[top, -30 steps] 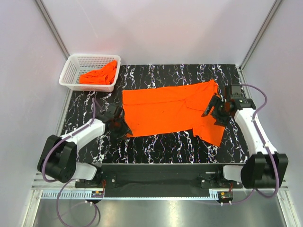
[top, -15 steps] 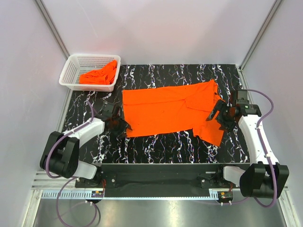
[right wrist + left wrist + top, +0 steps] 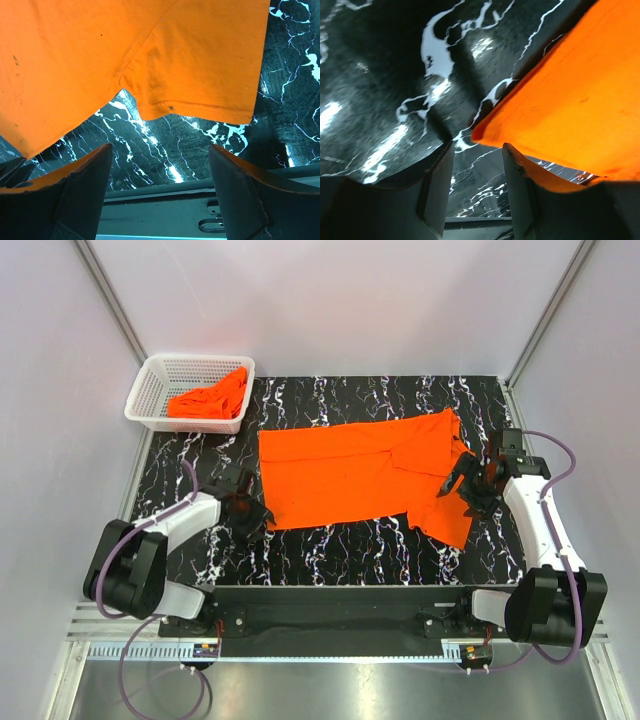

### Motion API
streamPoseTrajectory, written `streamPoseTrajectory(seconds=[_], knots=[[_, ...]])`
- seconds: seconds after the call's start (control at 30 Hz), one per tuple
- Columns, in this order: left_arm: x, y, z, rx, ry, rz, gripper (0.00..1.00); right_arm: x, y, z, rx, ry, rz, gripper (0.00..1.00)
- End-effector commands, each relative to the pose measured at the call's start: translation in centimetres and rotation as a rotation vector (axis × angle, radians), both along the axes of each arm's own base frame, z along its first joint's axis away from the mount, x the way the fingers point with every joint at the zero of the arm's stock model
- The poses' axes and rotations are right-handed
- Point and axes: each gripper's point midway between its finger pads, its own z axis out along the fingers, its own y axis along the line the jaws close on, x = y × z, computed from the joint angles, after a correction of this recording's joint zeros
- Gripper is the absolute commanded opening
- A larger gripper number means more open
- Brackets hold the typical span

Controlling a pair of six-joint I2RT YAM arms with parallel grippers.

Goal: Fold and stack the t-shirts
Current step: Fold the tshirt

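A bright orange t-shirt [image 3: 360,472] lies spread flat on the black marble table [image 3: 340,550], one sleeve [image 3: 445,518] pointing to the near right. My left gripper [image 3: 256,514] is open at the shirt's near left corner [image 3: 482,134]; the cloth is between the jaws. My right gripper [image 3: 458,485] is open wide and empty over the shirt's right side, by the sleeve [image 3: 200,75]. A second orange t-shirt [image 3: 210,398] lies crumpled in the white mesh basket [image 3: 160,380].
The basket stands at the table's far left corner. Metal frame posts rise at both far corners. The table's near edge and its rail [image 3: 165,200] show below the right jaws.
My left gripper has turned slightly at the shirt's near left corner. My right gripper has moved a little right and nearer. The shirt has not visibly moved.
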Motion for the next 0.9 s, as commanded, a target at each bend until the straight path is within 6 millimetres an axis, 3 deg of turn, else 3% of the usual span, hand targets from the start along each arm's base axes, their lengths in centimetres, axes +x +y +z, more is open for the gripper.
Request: streamPoseTrajectory(seconds=[0.0,0.4,0.47,0.53,0.67,0.87], knots=[[0.3,0.8,1.1,0.032,-0.05,0.023,0.48,0.8,0.1,0.5,0.014,-0.033,0.017,0.84],[1.2,-0.2,-0.5,0.013,0.01,-0.006,0.43,1.5,0.4,1.0,0.037,-0.05,0.007,0.84],[1.0,-0.2,-1.0,0.017,0.024,-0.008,0.38,1.5,0.3,0.9,0.033,-0.049,0.002,0.84],[0.8,-0.1,-1.4,0.017,0.039,-0.01,0.25,1.2,0.0,0.4,0.026,-0.03,-0.02,0.84],[0.9,0.5,-1.5,0.038,0.025,-0.022,0.01,0.8,-0.3,-0.5,0.054,0.004,-0.082,0.74],[3.1,2.8,-0.4,0.123,-0.057,-0.065,0.0,0.0,-2.0,-3.8,0.043,0.114,-0.143,0.56]])
